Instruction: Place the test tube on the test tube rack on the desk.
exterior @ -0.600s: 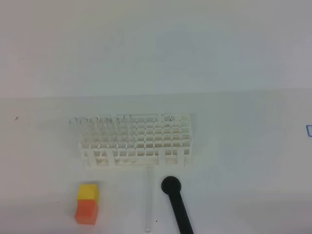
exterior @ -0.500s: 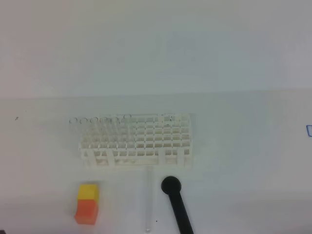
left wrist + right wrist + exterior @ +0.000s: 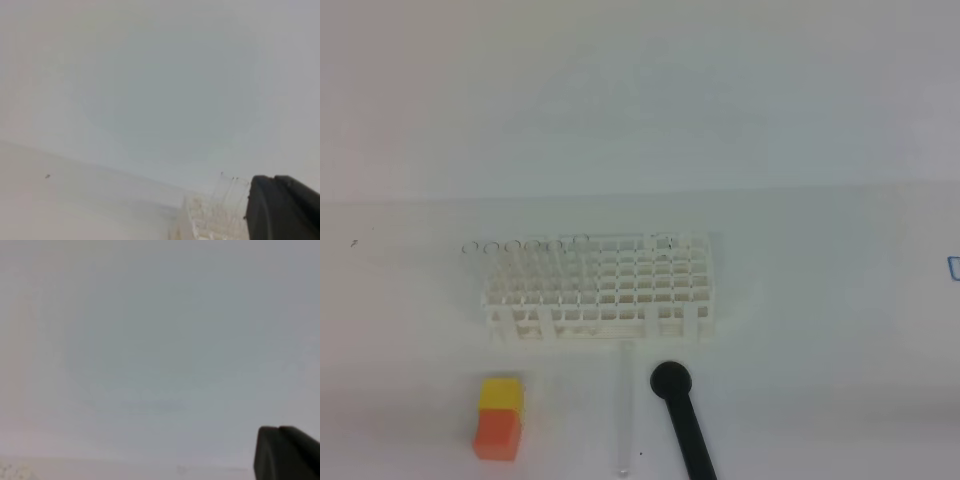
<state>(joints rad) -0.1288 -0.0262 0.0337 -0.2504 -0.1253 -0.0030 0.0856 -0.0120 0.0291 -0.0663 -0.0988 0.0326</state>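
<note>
Nothing has shifted since earlier: your thin clear glass test tube (image 3: 624, 410) lies flat on the white tabletop (image 3: 820, 330), just before the white plastic grid rack (image 3: 600, 290), beside the black round-headed stick (image 3: 682, 415); both arms' fingers are together, holding nothing

rack: test tube rack (image 3: 600, 288) mid-desk, widest obstacle
desk: white desk (image 3: 820, 330) bare to the right of rack and behind it, bare toward left edge
tube: test tube (image 3: 625, 408) flat near front edge, just in front of rack
stick: black stick (image 3: 682, 415) just right of tube, narrow gap
block: yellow-orange block (image 3: 500, 417) left of tube, wider gap
</note>
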